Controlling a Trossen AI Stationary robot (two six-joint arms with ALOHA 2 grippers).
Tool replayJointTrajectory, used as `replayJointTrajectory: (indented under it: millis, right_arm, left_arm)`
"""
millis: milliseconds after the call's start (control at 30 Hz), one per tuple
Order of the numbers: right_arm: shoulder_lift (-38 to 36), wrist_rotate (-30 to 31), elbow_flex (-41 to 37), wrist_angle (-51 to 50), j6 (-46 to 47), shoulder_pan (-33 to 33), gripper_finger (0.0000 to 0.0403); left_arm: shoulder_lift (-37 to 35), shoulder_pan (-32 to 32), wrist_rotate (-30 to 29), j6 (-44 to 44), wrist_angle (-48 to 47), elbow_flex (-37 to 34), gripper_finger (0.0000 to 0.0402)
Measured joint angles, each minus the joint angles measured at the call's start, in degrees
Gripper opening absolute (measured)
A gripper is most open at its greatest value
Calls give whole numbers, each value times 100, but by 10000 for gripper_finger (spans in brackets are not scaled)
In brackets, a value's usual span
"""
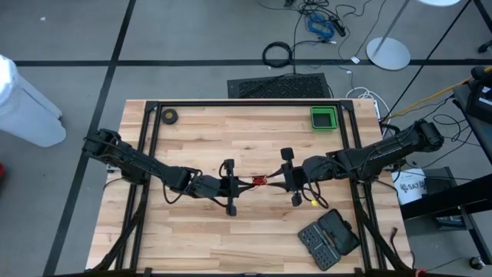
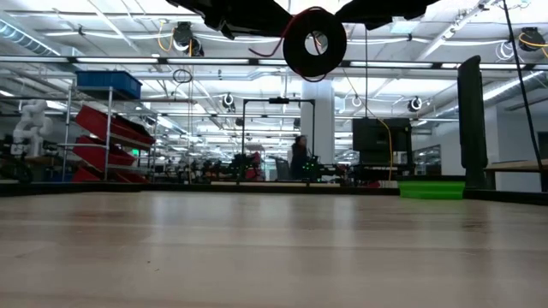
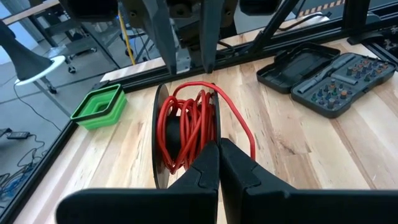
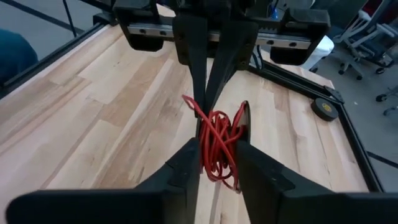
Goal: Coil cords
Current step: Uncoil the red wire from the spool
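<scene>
Reel: you are looking at the small black reel (image 3: 163,140) hanging in the air above the middle of the wooden table (image 1: 200,231), held up between the two arms; in the low view it is hovering high over the boards.
Red cord: the red cord (image 3: 189,127) is sitting wound loosely around the reel, with one loop bulging out to the side and a loose strand trailing off.
Left gripper: your left gripper (image 3: 219,163) is pressing its fingers together, pinching the reel's edge and the red strands.
Right gripper: your right gripper (image 4: 217,158) is facing the left one from the other side, its fingers standing apart with the red coil between them; you cannot tell whether they are touching it.
Green bin: it is sitting at the table's far edge (image 1: 324,118).
Bit case: the open dark case (image 1: 329,238) is lying near the right front corner.
Black roll: a small black ring (image 1: 169,117) is resting at the far left edge.
</scene>
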Motion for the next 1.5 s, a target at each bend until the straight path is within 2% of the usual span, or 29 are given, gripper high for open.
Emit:
replayJointTrajectory:
  millis: [633, 1267, 1500]
  right_arm:
    - [468, 40, -2, 528, -616, 2, 101]
    - [485, 28, -2, 556, -403, 0, 100]
    - [483, -478, -2, 525, -154, -22, 100]
  left_arm:
    - [0, 4, 0, -7, -7, 4, 0]
    - [0, 7, 2, -10, -23, 4, 0]
    - [0, 2, 9, -9, -24, 4, 0]
